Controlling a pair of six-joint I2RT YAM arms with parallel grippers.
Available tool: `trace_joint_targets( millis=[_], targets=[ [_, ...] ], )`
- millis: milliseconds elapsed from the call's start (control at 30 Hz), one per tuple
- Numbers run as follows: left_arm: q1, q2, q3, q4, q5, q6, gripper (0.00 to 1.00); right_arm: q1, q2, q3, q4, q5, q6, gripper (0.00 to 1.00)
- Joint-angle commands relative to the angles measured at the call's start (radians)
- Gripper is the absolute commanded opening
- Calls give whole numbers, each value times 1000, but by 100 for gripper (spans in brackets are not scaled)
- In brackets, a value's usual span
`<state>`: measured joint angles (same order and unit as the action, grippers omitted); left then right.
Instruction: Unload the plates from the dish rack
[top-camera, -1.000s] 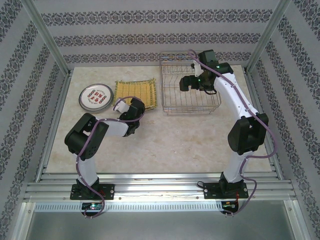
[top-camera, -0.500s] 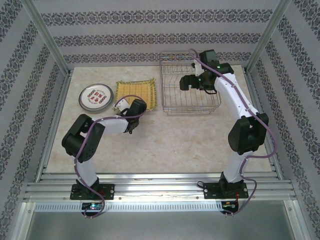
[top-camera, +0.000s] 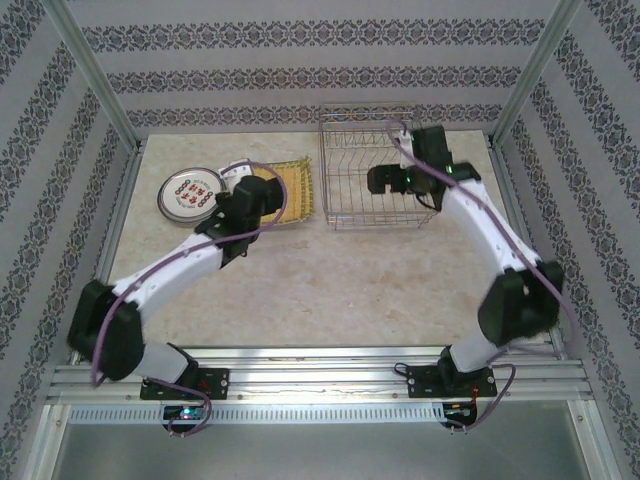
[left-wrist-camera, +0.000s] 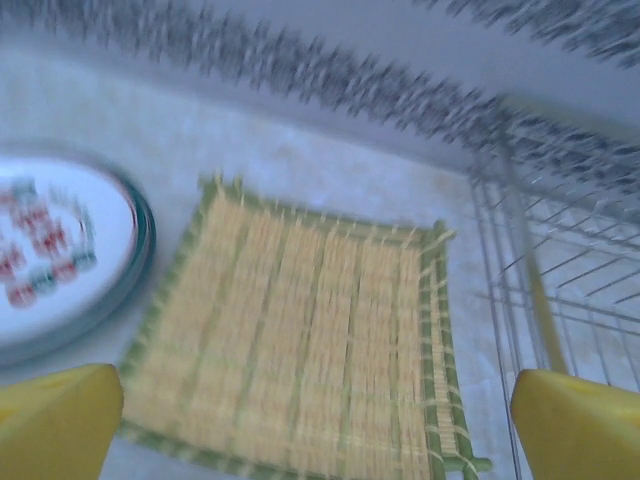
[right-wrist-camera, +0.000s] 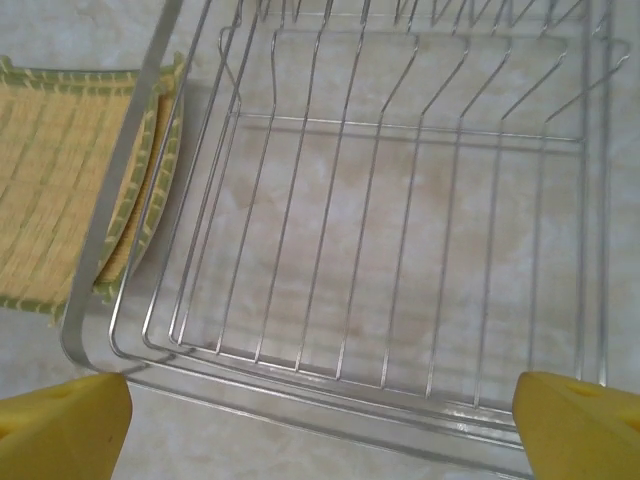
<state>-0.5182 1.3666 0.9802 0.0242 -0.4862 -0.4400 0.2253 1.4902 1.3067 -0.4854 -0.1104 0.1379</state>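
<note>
- Lying flat at the far left of the beige marbled table (top-camera: 330, 270), a round white plate (top-camera: 190, 193) with small red floral marks has a smooth, glossy face and a grey-green rim. In the left wrist view its right half (left-wrist-camera: 50, 250) is blurred.
- Above that plate's yellow neighbour hangs the left gripper (top-camera: 245, 195). Its blunt yellow fingertips (left-wrist-camera: 60, 420) stand wide apart at the two lower corners of the wrist view, the left gripper (left-wrist-camera: 320, 425) holding nothing.
- Just beside the round plate, apart from it, a square yellow plate (top-camera: 290, 190) lies flat. Its surface looks like woven straw, a fine grid of pale stripes with green bands at the borders (left-wrist-camera: 300, 340). In the right wrist view (right-wrist-camera: 60, 190) a second similar edge peeks out under its right side.
- Next comes the silver wire dish rack (top-camera: 375, 170), a rectangular basket of thin shiny rods with upright bent dividers (right-wrist-camera: 400, 130). Its left wall (left-wrist-camera: 500, 270) stands just beside the yellow plate, and the marbled table shows through its floor.
- Over the rack's near right part hovers the right gripper (top-camera: 378, 180), its yellow fingertips (right-wrist-camera: 570, 425) spread wide, the right gripper (right-wrist-camera: 320, 425) gripping nothing.
</note>
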Motion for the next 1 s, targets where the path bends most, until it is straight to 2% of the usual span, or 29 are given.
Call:
trace_joint_targets(
  millis=[0,100,167,233,333,433,533,600,667,700,733,800,833,900,967],
  targets=[
    [37,-132,-168,226,8,486,100,7,-243,-351,547,79,-45,98],
    [125,-279,-327,337,52,506,100,31,-411,-606,769,157,-92,98],
    [188,-345,-419,393,90,485,100,61,-500,-725,827,224,-134,98],
    [220,-388,-485,409,67,484,100,86,-571,-814,854,276,-159,98],
    [265,-405,-576,429,67,478,100,91,-555,-922,935,322,-177,98],
    [354,-356,-675,561,134,433,100,71,-459,-1057,1190,338,-214,98],
    [424,-247,-699,665,164,418,100,-22,-344,-1044,1296,291,-165,98],
    [465,-166,-699,726,207,397,100,-70,-347,-1011,1243,249,-143,98],
    [505,-66,-703,820,262,357,100,-133,-296,-1010,1329,221,-94,98],
    [521,-7,-702,885,282,340,100,-159,-299,-985,1274,201,-87,98],
    [526,31,-691,912,302,349,100,-170,-293,-970,1257,196,-97,98],
    [545,111,-655,921,317,336,100,-178,-236,-977,1350,217,-130,98],
    [543,136,-642,939,327,356,100,-198,-230,-969,1322,191,-111,98],
    [537,128,-622,878,339,359,100,-211,-222,-920,1283,148,-109,98],
    [537,144,-635,926,357,370,100,-212,-225,-923,1292,122,-118,98]
  ],
)
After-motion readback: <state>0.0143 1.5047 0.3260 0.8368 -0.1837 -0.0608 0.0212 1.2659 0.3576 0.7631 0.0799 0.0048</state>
